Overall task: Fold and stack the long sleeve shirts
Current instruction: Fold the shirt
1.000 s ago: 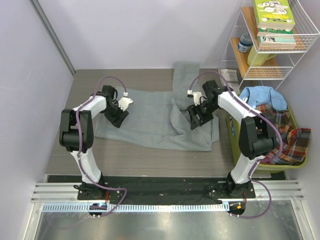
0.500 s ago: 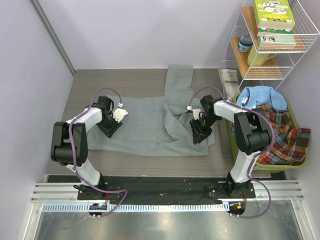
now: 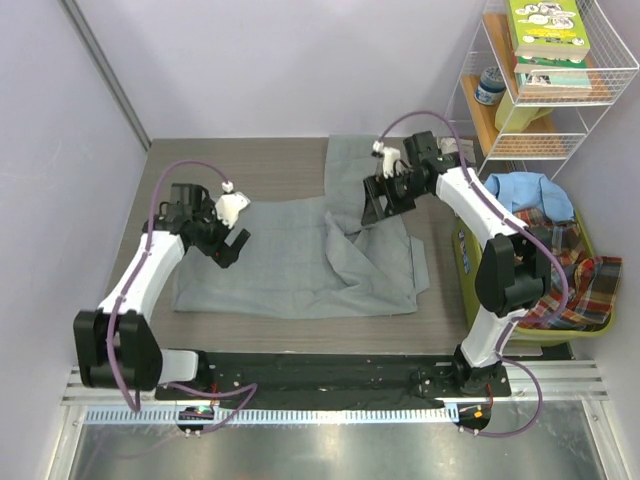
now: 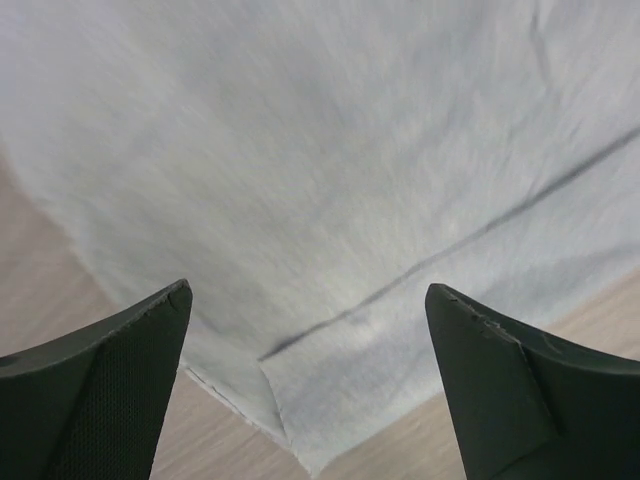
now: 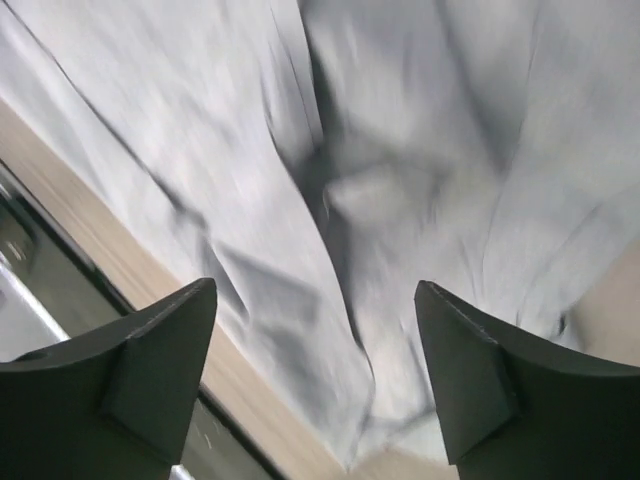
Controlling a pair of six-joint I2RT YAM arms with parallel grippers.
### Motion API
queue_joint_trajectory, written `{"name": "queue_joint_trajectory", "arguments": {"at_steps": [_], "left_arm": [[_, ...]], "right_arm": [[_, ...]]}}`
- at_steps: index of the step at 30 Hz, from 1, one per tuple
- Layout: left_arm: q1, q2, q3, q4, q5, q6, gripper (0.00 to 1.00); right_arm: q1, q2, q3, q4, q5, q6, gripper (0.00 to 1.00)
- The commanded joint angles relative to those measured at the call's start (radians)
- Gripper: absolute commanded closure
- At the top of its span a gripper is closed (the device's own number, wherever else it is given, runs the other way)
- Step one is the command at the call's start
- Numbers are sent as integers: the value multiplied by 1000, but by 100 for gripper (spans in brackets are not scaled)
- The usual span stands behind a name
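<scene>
Work on the grey shirt [image 3: 300, 265], spread over the middle of the surface [image 3: 250, 160] with one sleeve [image 3: 352, 160] stretched toward the far edge and a rumpled ridge right of centre. Start from both grippers gaping wide and holding nothing: left gripper [image 3: 232, 247] hovering over the shirt's left edge, right gripper [image 3: 380, 203] raised above the base of the sleeve. Flatten the ridge first, going by the deep creases in the right wrist view, or probably fold them in for good. Pinch cleanly at the cloth corner [image 4: 295, 440] in the left wrist view, marked by a seam line beside bare wood, and lift both sides evenly. Avoid dragging the bottom hem over the near edge, already close by. Count on open room at the far left of the surface. Count on little at the right: green bin [image 3: 598, 322] just beside the cloth, loaded with the light blue shirt [image 3: 525, 192] and the plaid shirt [image 3: 570, 270], and the wire shelf [image 3: 470, 100] beyond it at the far right corner.
</scene>
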Motion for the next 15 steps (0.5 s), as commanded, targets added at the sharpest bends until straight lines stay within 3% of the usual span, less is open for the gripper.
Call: {"name": "queue_joint_trajectory", "arguments": {"at_steps": [1,5,8,11,14,15], "left_arm": [[3,-127,58,178,60,-156,0],[3,-195,89,272,-34,-358,0],[5,-224,104,269,-29,-396,0],[5,-253,95,243,-22,-382,0],[3,-268,118,168,-2,-332,0],[3,-271,119,159,0,-301,0]], "right_arm": [[58,72,138,152,-1,231,11],[147,179,248,188,158,291,9],[214,258,316,195,298,298,9],[242,337,374,180,344,311,11],[248,417,435,125,363,311,21],[250,429,451,114,354,305,30]]}}
